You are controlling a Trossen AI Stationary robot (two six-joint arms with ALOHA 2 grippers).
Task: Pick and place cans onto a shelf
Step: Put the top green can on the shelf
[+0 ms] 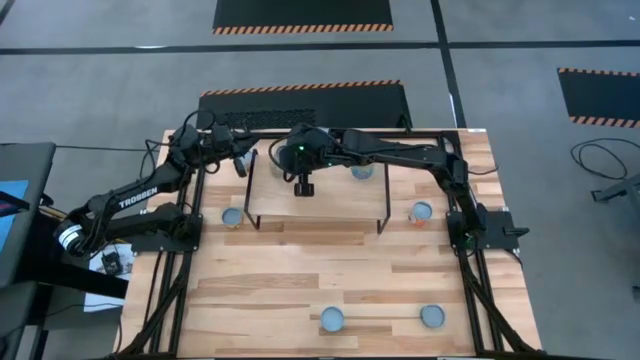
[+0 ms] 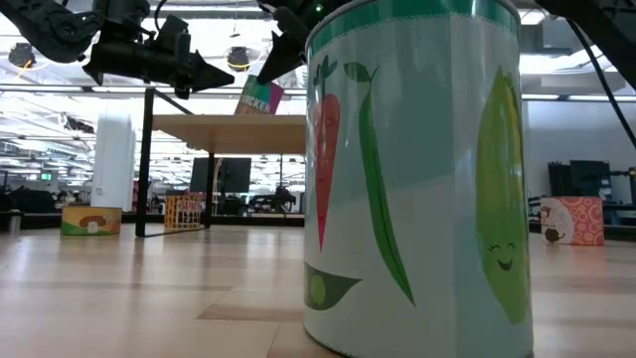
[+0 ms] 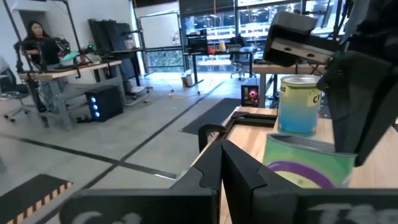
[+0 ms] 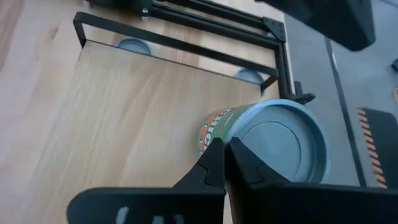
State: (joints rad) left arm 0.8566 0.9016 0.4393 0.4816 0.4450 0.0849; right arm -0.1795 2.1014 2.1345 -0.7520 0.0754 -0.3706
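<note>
Only the right wrist view shows the right gripper closed on an orange-labelled can, upright, lid skyward, over the shelf; left gripper shut.

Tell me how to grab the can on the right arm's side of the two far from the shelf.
Grip the can across its curved side wall, coming straight down from above. It stands upright with its round top facing up, and bare tabletop lies all around it, so fingers should fit on either side.
</note>
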